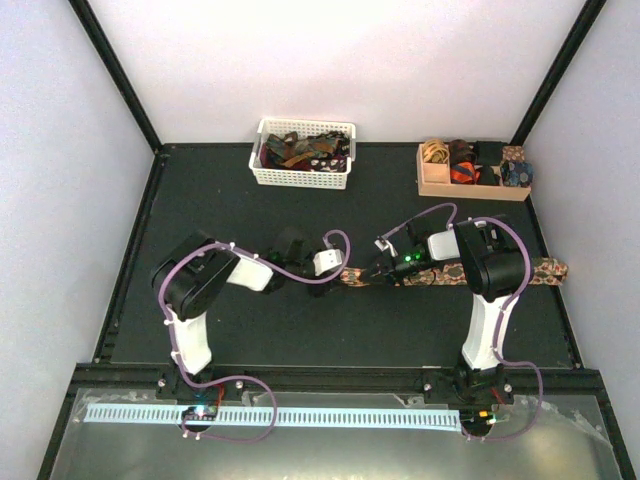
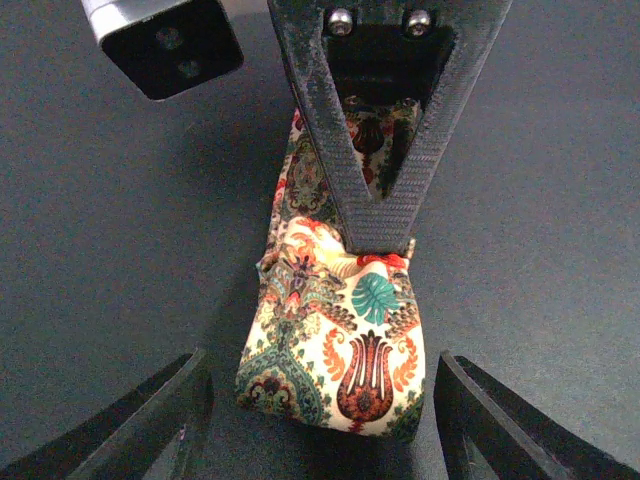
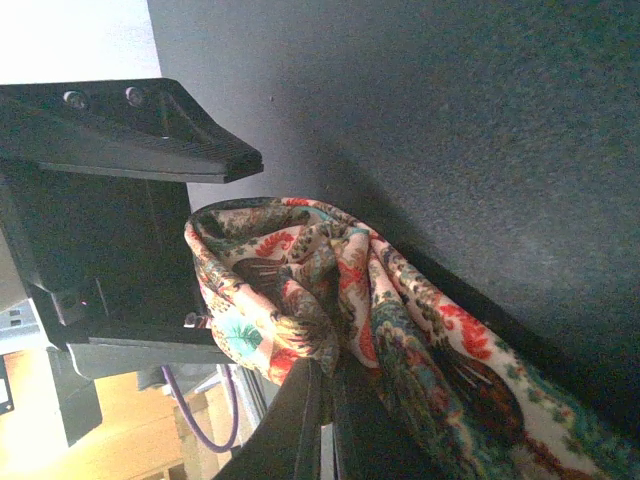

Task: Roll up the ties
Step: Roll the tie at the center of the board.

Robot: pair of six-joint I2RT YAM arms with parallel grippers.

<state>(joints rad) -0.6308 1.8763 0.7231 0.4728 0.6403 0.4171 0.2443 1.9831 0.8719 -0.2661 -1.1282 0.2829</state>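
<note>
A floral tie in red, green and beige lies stretched across the dark mat, running right from the middle. Its left end is folded over into a small loop. My right gripper is shut on the tie just behind that loop; the pinch shows in the right wrist view and, from the front, in the left wrist view. My left gripper is open, one finger on each side of the folded end with a gap on both sides. The rest of the tie passes under my right arm.
A white slatted basket with several loose ties stands at the back centre. A tan wooden box with rolled ties in its compartments sits at the back right. Black frame rails edge the mat.
</note>
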